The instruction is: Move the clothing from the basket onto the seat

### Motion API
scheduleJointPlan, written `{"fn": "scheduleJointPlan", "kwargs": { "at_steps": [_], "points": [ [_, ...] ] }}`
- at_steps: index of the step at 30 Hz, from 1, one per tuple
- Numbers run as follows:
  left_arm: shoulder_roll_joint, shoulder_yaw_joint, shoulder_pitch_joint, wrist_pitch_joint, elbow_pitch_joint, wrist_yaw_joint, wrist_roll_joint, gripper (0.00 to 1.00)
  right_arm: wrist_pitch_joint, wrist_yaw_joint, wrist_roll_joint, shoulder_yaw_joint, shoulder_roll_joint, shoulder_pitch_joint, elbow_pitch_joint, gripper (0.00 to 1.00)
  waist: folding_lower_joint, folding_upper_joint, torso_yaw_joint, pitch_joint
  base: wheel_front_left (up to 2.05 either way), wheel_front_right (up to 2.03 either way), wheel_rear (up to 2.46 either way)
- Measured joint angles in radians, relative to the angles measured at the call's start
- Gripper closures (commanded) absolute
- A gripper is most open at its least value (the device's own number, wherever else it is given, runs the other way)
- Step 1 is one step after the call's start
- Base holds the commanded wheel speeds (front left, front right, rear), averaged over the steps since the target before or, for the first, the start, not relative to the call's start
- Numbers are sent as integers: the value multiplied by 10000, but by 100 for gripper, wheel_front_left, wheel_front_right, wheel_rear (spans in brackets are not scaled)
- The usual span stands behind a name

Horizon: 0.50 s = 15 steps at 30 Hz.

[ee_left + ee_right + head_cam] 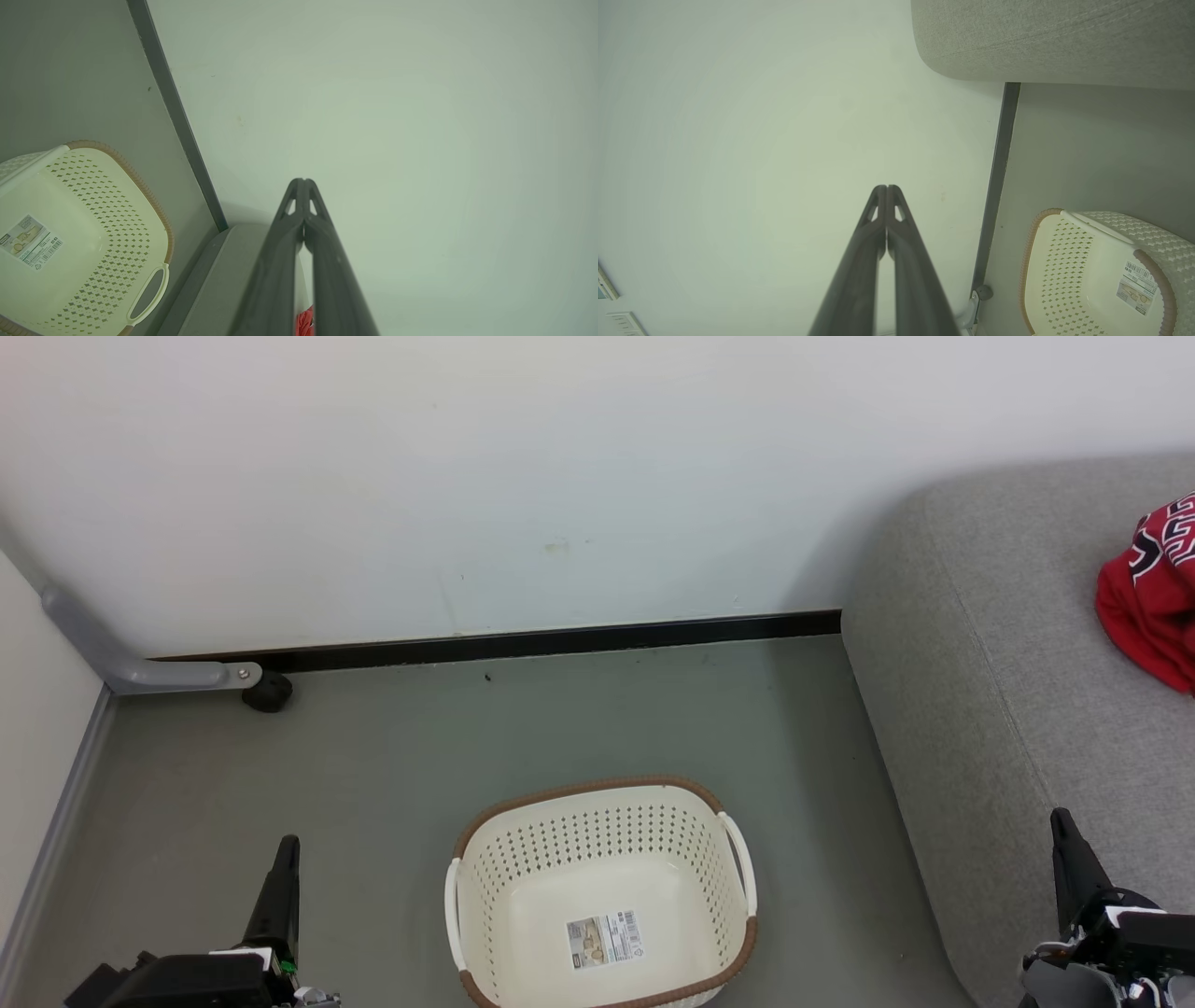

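Head downward — wrists wallward, shared basket [607, 840]

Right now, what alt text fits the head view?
An empty cream basket sits on the grey floor at bottom centre, while the red clothing lies on the grey seat at the right edge. The left pincer and right pincer, both shut, point up from the lower corners.

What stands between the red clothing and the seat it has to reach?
Nothing visible: the clothing already lies on the seat, at the head view's right edge. The basket on the floor holds just its label sticker.
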Motion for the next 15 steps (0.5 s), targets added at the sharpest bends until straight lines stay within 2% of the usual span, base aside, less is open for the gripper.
{"fn": "scheduleJointPlan", "kwargs": {
  "at_steps": [15],
  "points": [
    [-2, 0, 0, 0, -12, 0, -2, 100, 0, 2, 2, 0, 2, 0, -4, 100, 0, 0, 0, 1, 0, 0, 0]
  ]
}}
